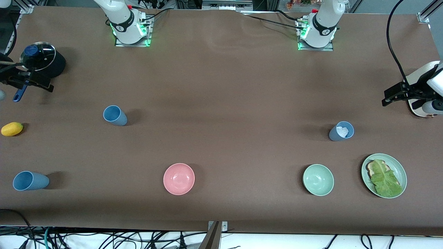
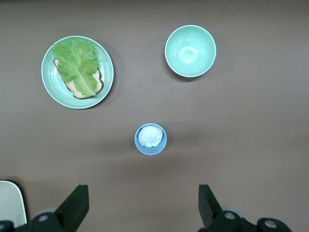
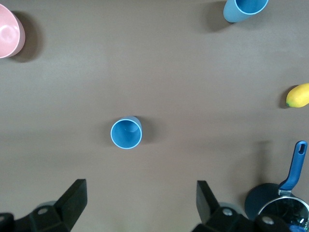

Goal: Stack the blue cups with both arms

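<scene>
Three blue cups stand upright and apart on the brown table. A greyer one near the left arm's end holds something white and crumpled. A sky blue cup stands toward the right arm's end. Another sky blue cup is nearer the front camera. My left gripper hangs open high over the table beside the greyer cup, holding nothing. My right gripper is open and empty, high above the table beside the first sky blue cup.
A pink bowl, a pale green bowl and a green plate with bread and lettuce sit along the near side. A black pot with a glass lid and a yellow fruit lie at the right arm's end.
</scene>
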